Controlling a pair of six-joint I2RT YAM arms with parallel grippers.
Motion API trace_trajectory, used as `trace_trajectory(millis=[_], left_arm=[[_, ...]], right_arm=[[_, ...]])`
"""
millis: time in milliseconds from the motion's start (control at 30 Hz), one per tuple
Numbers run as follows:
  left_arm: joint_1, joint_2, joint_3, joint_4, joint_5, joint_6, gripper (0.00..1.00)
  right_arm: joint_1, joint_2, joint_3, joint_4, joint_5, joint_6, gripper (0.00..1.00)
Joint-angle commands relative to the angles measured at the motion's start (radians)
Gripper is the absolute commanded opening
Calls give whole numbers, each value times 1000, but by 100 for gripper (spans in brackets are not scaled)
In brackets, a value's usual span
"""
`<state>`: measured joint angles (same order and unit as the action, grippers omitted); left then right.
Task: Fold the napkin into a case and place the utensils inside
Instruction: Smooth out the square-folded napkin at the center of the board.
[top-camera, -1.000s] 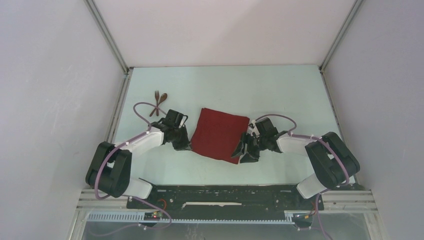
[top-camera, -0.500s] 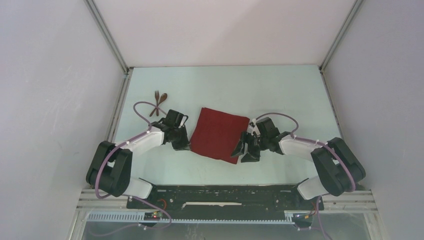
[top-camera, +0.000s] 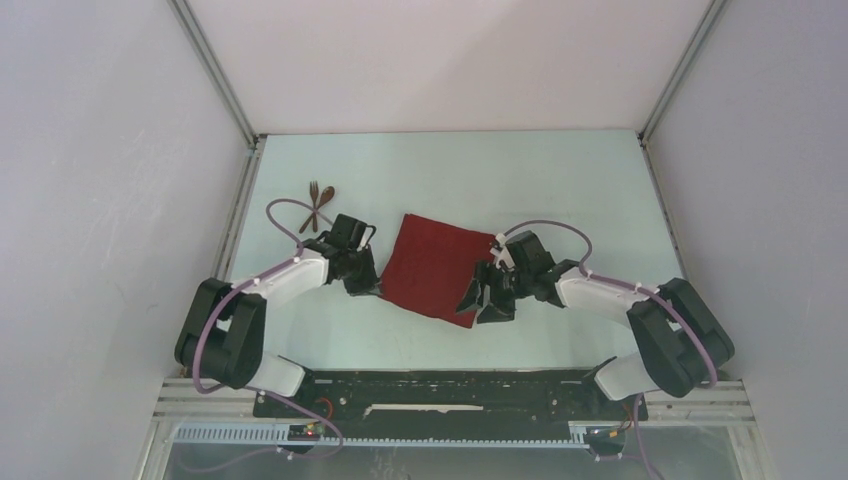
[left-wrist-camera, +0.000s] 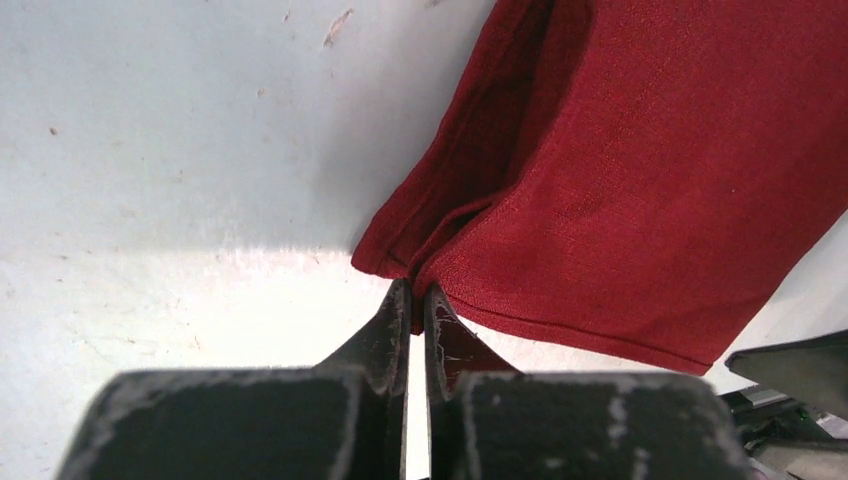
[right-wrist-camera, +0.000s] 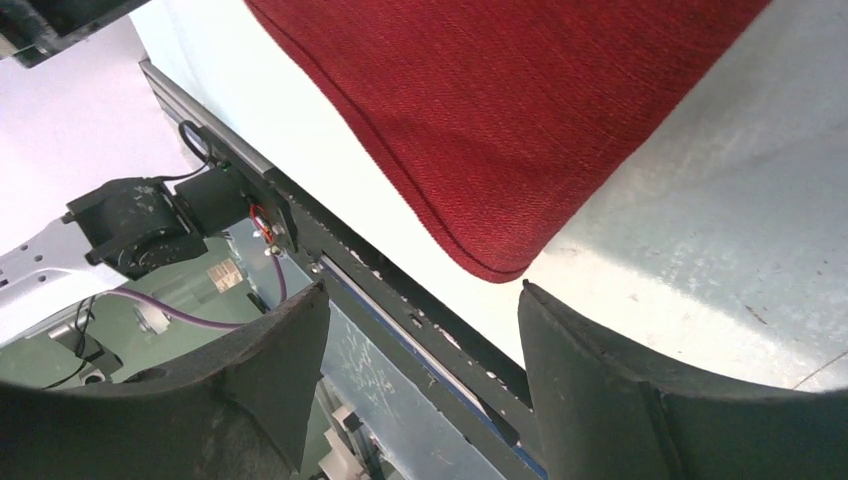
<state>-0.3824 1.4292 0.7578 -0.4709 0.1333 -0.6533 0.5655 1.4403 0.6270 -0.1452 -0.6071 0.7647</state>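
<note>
Grippers first: right gripper (top-camera: 482, 305) spread wide just off the near right corner of the napkin (top-camera: 435, 265), nudged in closer than a second ago. Left gripper (top-camera: 365, 288) same as before, pinched tight on the near left corner. Napkin flat mid-table, unmoved. Utensils (top-camera: 318, 200) crossed far left, untouched.

Overhead view; wrist views close (sharing napkin (top-camera: 436, 268)).
</note>
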Motion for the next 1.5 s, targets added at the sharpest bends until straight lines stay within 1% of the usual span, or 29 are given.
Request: trace_trajectory(millis=[0, 133, 200, 267, 400, 600, 700, 833, 933, 1033, 1100, 1133, 1200, 1267, 1333, 1367, 1433, 1467], left_arm=[[14, 29, 30, 36, -4, 23, 4], [15, 28, 27, 38, -6, 23, 4], [16, 23, 18, 37, -17, 25, 4], [18, 27, 10, 37, -25, 29, 4], [25, 46, 0, 47, -24, 27, 4], [36, 55, -22, 57, -38, 32, 3], [44, 69, -32, 68, -32, 32, 3], [45, 77, -37, 88, -21, 25, 3], [45, 89, -34, 89, -15, 26, 3], [45, 89, -40, 89, -15, 26, 2], [45, 85, -40, 82, -14, 27, 3], [44, 78, -34, 72, -17, 29, 4], [45, 52, -21, 45, -24, 34, 11], [46, 12, -1, 6, -38, 40, 24], [46, -32, 34, -46, -33, 52, 41], [46, -56, 53, -73, -33, 57, 46], [46, -102, 85, -119, -30, 61, 52], [46, -121, 96, -133, -22, 60, 53]], right_arm=[[12, -49, 61, -23, 5, -18, 77], [15, -64, 85, -35, -4, -15, 77], [11, -65, 93, -15, -25, -4, 78], [7, -43, 99, 51, -57, 18, 79], [14, 50, 136, 173, -123, 62, 81], [17, 178, 151, 311, -192, 108, 82], [22, 214, 137, 310, -190, 89, 82], [14, 242, 50, 363, -172, 93, 82], [0, 250, 21, 314, -134, 52, 81], [-1, 219, 3, 294, -134, 46, 82], [2, 170, 5, 279, -147, 59, 81], [2, 139, 14, 264, -146, 60, 82], [-3, 78, 41, 225, -136, 58, 83], [-10, 61, 66, 218, -146, 58, 83], [-12, 89, 77, 241, -162, 65, 83], [-14, 107, 85, 248, -170, 62, 82], [-28, 129, 97, 262, -182, 63, 82], [-39, 135, 98, 284, -188, 70, 83]])
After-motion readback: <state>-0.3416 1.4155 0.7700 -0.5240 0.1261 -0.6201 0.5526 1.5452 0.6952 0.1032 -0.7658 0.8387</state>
